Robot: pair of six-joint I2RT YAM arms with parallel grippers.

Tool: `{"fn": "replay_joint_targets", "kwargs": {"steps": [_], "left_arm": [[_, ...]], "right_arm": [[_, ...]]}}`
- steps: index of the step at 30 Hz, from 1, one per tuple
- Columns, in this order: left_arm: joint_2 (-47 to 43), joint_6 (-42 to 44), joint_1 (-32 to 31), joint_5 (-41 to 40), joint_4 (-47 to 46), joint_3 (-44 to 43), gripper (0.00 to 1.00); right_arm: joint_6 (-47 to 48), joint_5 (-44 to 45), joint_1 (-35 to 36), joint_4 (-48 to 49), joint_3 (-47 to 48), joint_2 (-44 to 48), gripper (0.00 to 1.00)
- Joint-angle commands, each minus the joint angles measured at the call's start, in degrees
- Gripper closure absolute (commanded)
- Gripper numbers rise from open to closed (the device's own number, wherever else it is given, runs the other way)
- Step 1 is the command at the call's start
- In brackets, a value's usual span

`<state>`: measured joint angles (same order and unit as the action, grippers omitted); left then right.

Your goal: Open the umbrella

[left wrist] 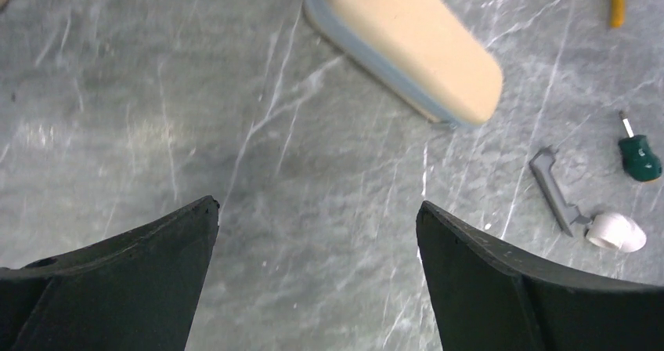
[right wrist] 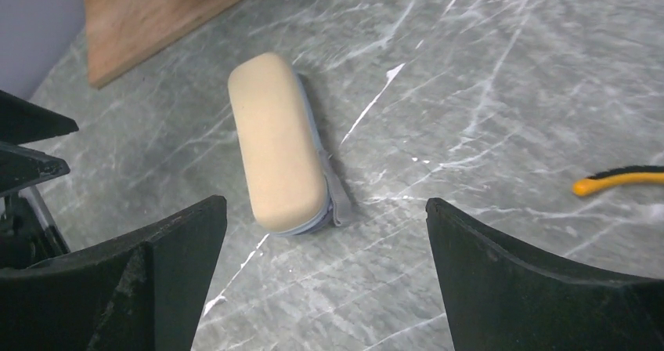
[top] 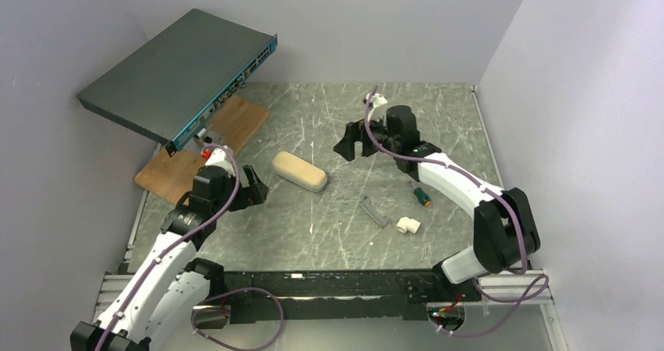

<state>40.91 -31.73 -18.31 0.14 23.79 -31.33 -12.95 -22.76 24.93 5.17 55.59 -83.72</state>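
Grey marbled bench [top: 329, 116], walled on three sides. Dark flat rack unit [top: 180, 73], tilted at 10 o'clock above wooden boards [top: 235, 120]. Left arm [top: 168, 249], 8 o'clock; left jaws wide apart, holding nothing. Right arm [top: 462, 182], 3 o'clock; right jaws wide apart, holding nothing. Beige oblong object [top: 300, 171], centre, lying flat between the two pairs of jaws, touching neither. Green-handled screwdriver [top: 423, 197], grey wrench [top: 374, 212] and white pipe elbow [top: 407, 226], grouped at 4 o'clock. Umbrella: not identifiable for certain in any view; its place relative to the jaws cannot be told.
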Motion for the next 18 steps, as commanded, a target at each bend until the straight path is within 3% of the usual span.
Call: {"fn": "replay_joint_targets", "kwargs": {"steps": [1,8,15,18], "left_arm": [[-1.2,-3.4,0.5,0.6,10.6,-3.4,0.01],[-3.2,-3.0,-4.2,1.8,16.9,-6.4,0.01],[-1.4,1.0,-7.3,-1.3,32.2,-21.5,0.01],[-1.0,4.9,-7.3,-2.4,34.7,-24.9,0.01]], "right_arm": [[7.1,-2.0,3.9,-7.8,7.0,-4.8,0.00],[10.5,2.0,10.6,-14.3,18.2,-17.3,0.00],[9.7,2.9,12.0,-17.0,27.5,-28.8,0.05],[9.0,1.8,12.6,-17.0,29.3,-32.3,0.09]]}}
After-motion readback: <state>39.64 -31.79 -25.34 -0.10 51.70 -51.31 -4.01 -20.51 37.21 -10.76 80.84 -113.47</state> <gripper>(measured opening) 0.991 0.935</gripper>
